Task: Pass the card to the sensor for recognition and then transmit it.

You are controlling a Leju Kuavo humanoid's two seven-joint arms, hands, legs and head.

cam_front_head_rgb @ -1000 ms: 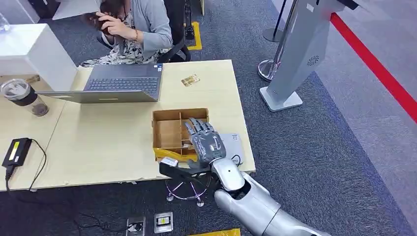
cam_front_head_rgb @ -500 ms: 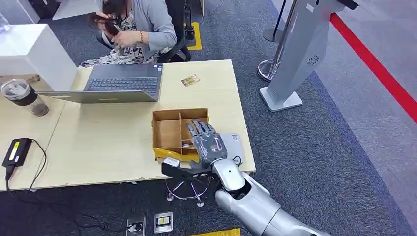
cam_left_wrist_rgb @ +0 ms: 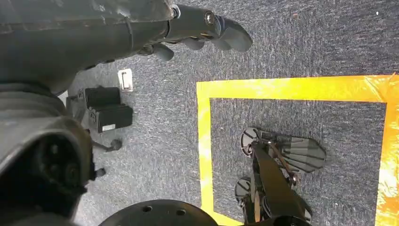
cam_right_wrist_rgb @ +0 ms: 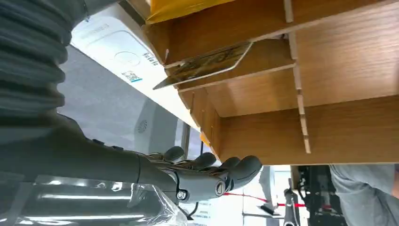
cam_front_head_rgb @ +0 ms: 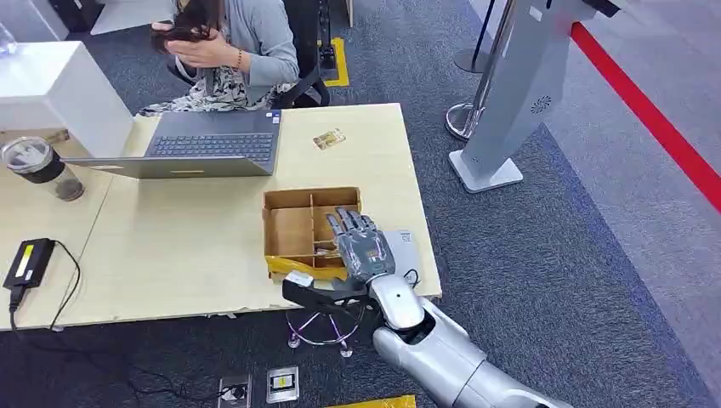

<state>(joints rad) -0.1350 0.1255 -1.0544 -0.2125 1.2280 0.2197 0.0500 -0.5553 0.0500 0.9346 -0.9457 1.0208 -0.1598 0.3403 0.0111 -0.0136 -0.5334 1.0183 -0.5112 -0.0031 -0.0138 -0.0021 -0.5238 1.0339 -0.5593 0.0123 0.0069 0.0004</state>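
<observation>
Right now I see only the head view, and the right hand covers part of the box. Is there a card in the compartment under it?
Observer: Yes. The right wrist view shows a card leaning tilted against a divider inside the cardboard box.
Operator: Does the hand already hold it?
Observer: No. The right hand has its fingers stretched out with nothing in them.
Operator: And the left hand? I cannot find it in my view.
Observer: The left hand hangs over the grey carpet and holds nothing.
</observation>
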